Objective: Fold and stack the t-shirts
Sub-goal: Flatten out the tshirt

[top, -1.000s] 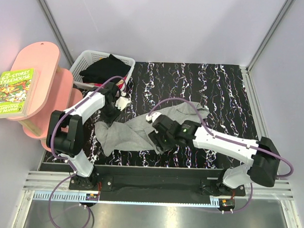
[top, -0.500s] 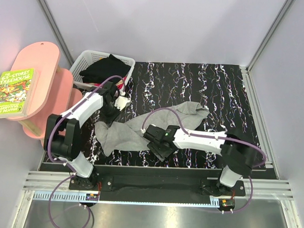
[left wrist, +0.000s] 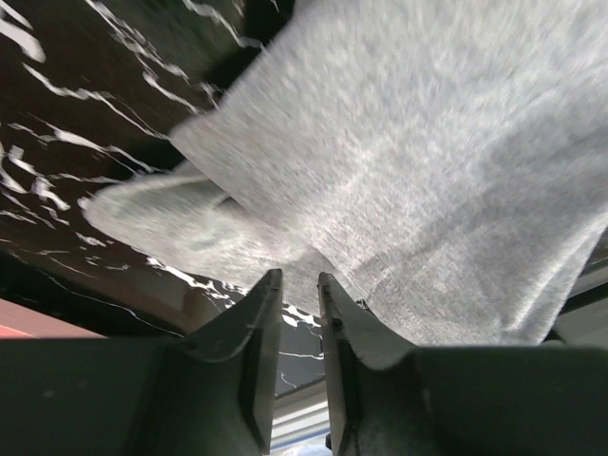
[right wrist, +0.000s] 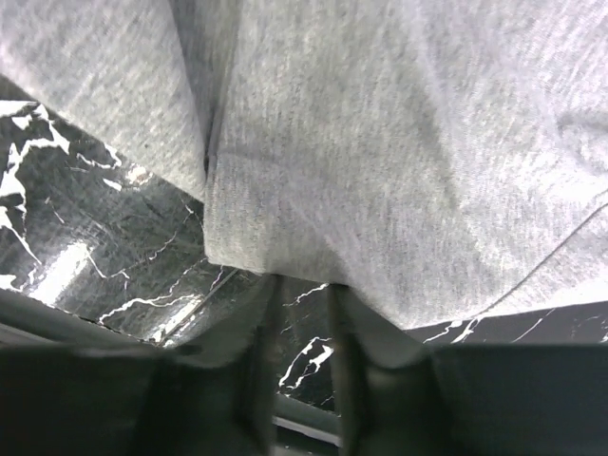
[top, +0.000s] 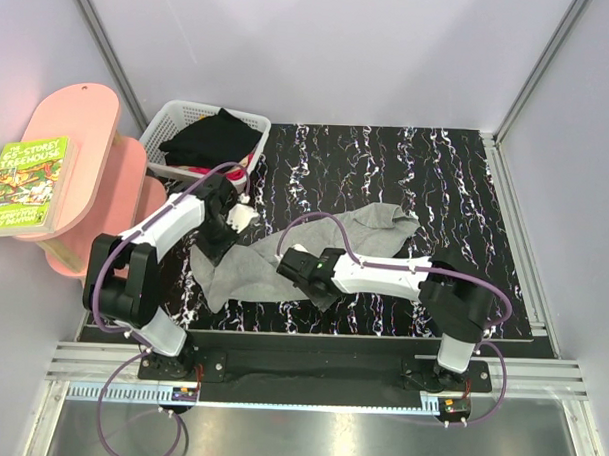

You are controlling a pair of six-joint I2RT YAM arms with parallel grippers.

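Note:
The light heather-grey t-shirt (top: pixel 364 233) lies crumpled in a band across the black marbled table (top: pixel 417 162). My left gripper (top: pixel 222 235) is at its left end. In the left wrist view the narrow jaws (left wrist: pixel 299 277) are slightly open and empty above the shirt. My right gripper (top: pixel 291 270) is at the shirt's near edge, mid-left. In the right wrist view its partly open jaws (right wrist: pixel 304 280) are closing on the hem of the shirt (right wrist: pixel 399 161), which hangs over the tips. The black t-shirt (top: pixel 213 135) lies bunched in the basket.
The white lattice basket (top: pixel 178 112) stands at the table's back left corner. A pink stool (top: pixel 82 150) with a book (top: pixel 26 183) on it is left of the table. Grey walls close in the back and sides.
My right gripper has come down onto the shirt's near edge, and its arm has folded in towards the middle. My left gripper has shifted slightly nearer. The shirt has hardly changed shape.

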